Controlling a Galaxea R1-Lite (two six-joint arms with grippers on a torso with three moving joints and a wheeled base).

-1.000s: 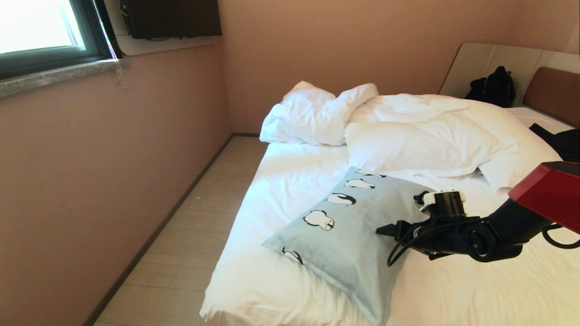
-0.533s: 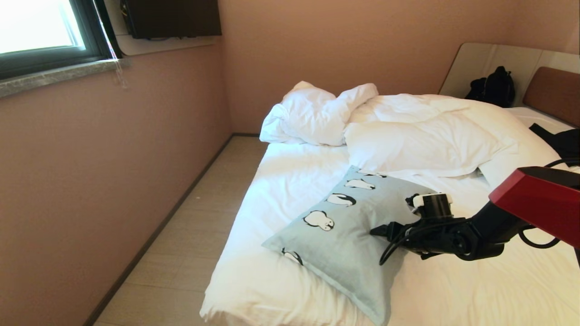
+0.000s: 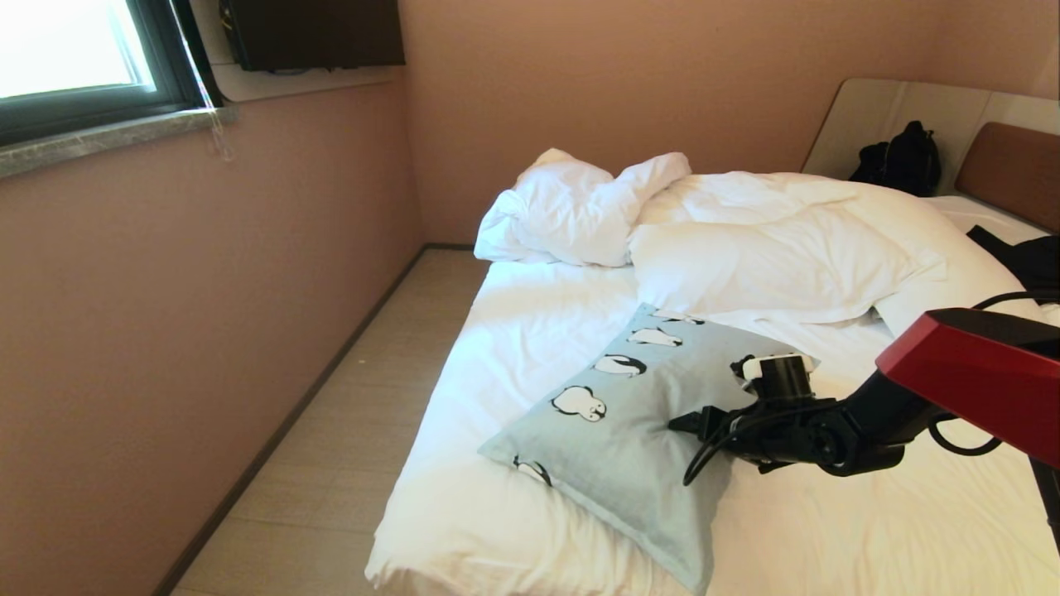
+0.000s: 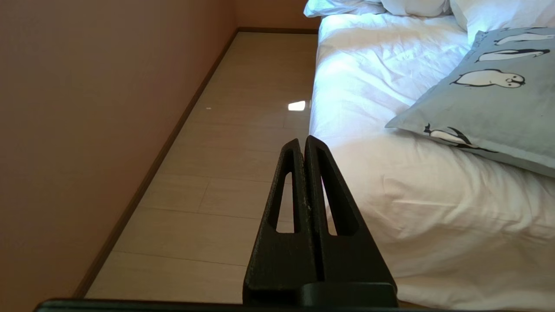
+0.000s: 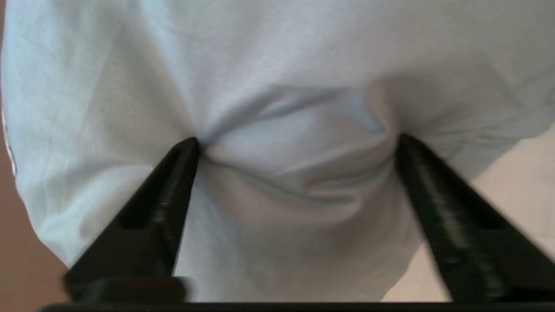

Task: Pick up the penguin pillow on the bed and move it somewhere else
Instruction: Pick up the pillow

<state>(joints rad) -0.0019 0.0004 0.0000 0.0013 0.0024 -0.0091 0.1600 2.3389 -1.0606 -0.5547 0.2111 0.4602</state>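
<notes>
The penguin pillow (image 3: 613, 430) is light blue with a row of black-and-white penguins. It lies slantwise on the near left part of the bed (image 3: 530, 331). My right gripper (image 3: 677, 424) reaches from the right onto the pillow's right half. In the right wrist view the right gripper (image 5: 297, 141) is open, its jaws wide apart, both tips pressed into the pillow (image 5: 277, 65), with a fold of cloth bulging between them. My left gripper (image 4: 302, 141) is shut and empty, held level above bed height at the bed's near left; the pillow (image 4: 490, 104) lies to its side.
A crumpled white duvet (image 3: 770, 240) is piled behind the pillow. A black bag (image 3: 903, 157) leans at the headboard (image 3: 1010, 170), and a dark garment (image 3: 1027, 257) lies at the right edge. A strip of floor (image 3: 348, 430) runs between bed and wall.
My right arm has slid leftward over the pillow, and its gripper now sits further onto the pillow's right half. The pillow has not shifted.
</notes>
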